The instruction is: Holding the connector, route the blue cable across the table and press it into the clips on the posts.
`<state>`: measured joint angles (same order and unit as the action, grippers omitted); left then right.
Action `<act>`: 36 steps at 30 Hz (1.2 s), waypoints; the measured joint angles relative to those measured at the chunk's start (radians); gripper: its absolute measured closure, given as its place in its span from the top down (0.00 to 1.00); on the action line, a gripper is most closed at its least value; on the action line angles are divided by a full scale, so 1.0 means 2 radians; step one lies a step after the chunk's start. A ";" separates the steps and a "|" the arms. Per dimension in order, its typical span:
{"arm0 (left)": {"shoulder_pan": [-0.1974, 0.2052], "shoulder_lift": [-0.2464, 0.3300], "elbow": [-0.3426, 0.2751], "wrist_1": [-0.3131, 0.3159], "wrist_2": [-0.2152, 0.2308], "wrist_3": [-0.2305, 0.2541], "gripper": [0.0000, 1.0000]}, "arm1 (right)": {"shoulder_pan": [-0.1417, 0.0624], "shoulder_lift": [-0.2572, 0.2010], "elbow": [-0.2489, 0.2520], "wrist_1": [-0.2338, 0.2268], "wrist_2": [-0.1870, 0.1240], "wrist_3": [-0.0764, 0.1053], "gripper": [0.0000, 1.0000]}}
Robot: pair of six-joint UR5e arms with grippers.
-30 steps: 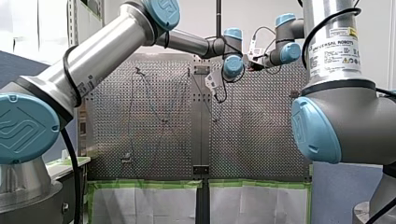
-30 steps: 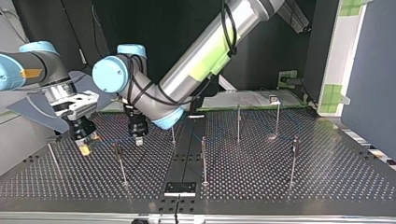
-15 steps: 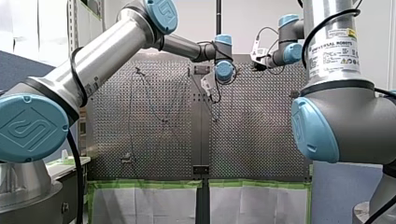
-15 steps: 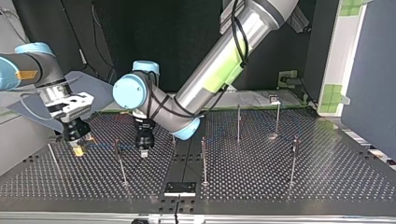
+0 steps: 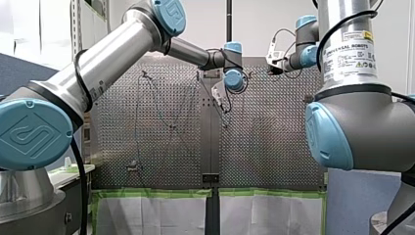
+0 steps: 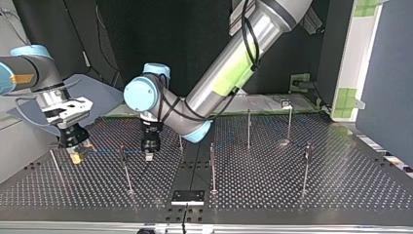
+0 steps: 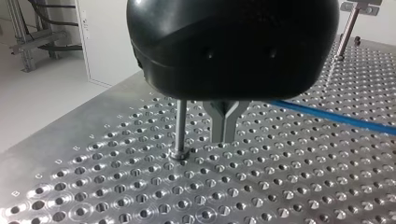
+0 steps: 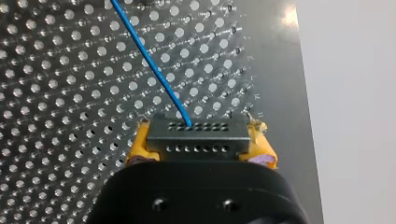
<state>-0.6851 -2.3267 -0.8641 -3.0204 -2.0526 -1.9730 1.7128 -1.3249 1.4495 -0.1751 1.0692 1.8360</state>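
Pulled further to the top view's left, my right gripper [image 8: 201, 147] clamps the connector [image 8: 196, 135]; my left gripper [image 7: 226, 135] has its jaws together. Keep the cable [image 8: 150, 60] taut.

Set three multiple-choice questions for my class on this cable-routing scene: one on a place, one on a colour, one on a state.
1. Where is the connector?
A) in my right gripper
B) lying loose
C) clipped on a post

2. What colour are the pads gripping it?
A) white
B) green
C) yellow

3. How does the blue cable leave the connector?
A) coiled
B) in a straight line
C) cut in two

Answers:
1 A, the right wrist view shows it clamped between the pads.
2 C, yellow shows at both its sides.
3 B, it runs off straight, without a bend.
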 joint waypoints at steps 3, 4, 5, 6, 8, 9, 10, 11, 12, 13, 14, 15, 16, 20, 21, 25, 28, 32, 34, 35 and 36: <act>-0.002 0.000 0.000 -0.004 -0.004 0.000 0.60 | 0.000 0.000 0.000 0.000 -0.001 0.000 0.00; -0.002 0.000 0.000 -0.005 -0.005 0.000 0.73 | 0.000 0.000 0.000 0.000 -0.001 -0.001 0.00; -0.003 0.000 0.000 -0.007 -0.007 0.001 0.88 | 0.000 0.000 0.000 0.000 -0.001 -0.001 0.00; -0.004 0.000 0.000 -0.009 -0.008 0.001 0.88 | 0.000 0.000 0.000 0.000 -0.001 -0.001 0.00; -0.005 0.000 0.000 -0.013 -0.009 0.001 1.00 | 0.000 0.000 0.000 0.000 -0.001 -0.001 0.00; -0.005 0.000 0.000 -0.015 -0.009 0.001 1.00 | 0.000 0.000 0.000 0.000 -0.001 -0.001 0.00; -0.006 0.000 0.000 -0.018 -0.009 0.001 1.00 | 0.000 0.000 0.000 0.000 -0.001 -0.001 0.00; -0.006 0.000 0.000 -0.022 -0.010 0.001 1.00 | 0.000 0.001 0.000 0.000 -0.001 -0.001 0.00; -0.006 0.000 0.000 -0.025 -0.010 0.001 1.00 | 0.000 0.001 0.000 0.000 -0.001 -0.001 0.00; -0.007 0.001 0.000 -0.029 -0.010 0.000 1.00 | 0.000 0.001 0.000 0.000 -0.001 -0.001 0.00; -0.007 0.001 0.000 -0.035 -0.011 0.000 1.00 | 0.000 0.001 0.000 0.000 -0.001 -0.001 0.00; -0.008 0.001 0.000 -0.040 -0.011 -0.001 1.00 | 0.000 0.001 0.000 0.000 -0.001 -0.001 0.00; -0.008 0.001 0.000 -0.044 -0.011 -0.002 1.00 | 0.000 0.001 0.000 0.000 -0.001 -0.001 0.00; -0.013 0.008 -0.003 -0.066 -0.014 -0.005 1.00 | 0.000 0.001 0.001 0.000 -0.001 -0.001 0.00; -0.014 0.011 -0.005 -0.071 -0.017 -0.005 1.00 | 0.000 0.001 0.001 0.000 -0.001 -0.001 0.00; -0.020 0.026 -0.020 -0.082 -0.022 -0.003 1.00 | 0.000 0.002 0.000 0.000 -0.001 -0.002 0.00; -0.025 0.040 -0.033 -0.076 -0.016 0.002 1.00 | 0.001 0.002 0.001 0.000 -0.001 -0.002 0.00; -0.033 0.057 -0.050 -0.061 -0.002 0.008 1.00 | 0.001 0.002 0.000 0.000 -0.002 -0.002 0.00; -0.036 0.065 -0.059 -0.053 0.007 0.009 1.00 | 0.002 0.002 0.001 0.000 -0.002 -0.002 0.00; -0.038 0.071 -0.065 -0.047 0.013 0.010 1.00 | 0.002 0.002 0.000 0.000 -0.002 -0.002 0.00; -0.039 0.076 -0.070 -0.042 0.017 0.010 1.00 | 0.002 0.002 0.000 0.001 -0.002 -0.002 0.00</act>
<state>-0.7637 -2.1745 -1.0032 -3.1043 -2.0179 -1.9523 1.7176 -1.3214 1.4505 -0.1741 1.0650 1.8327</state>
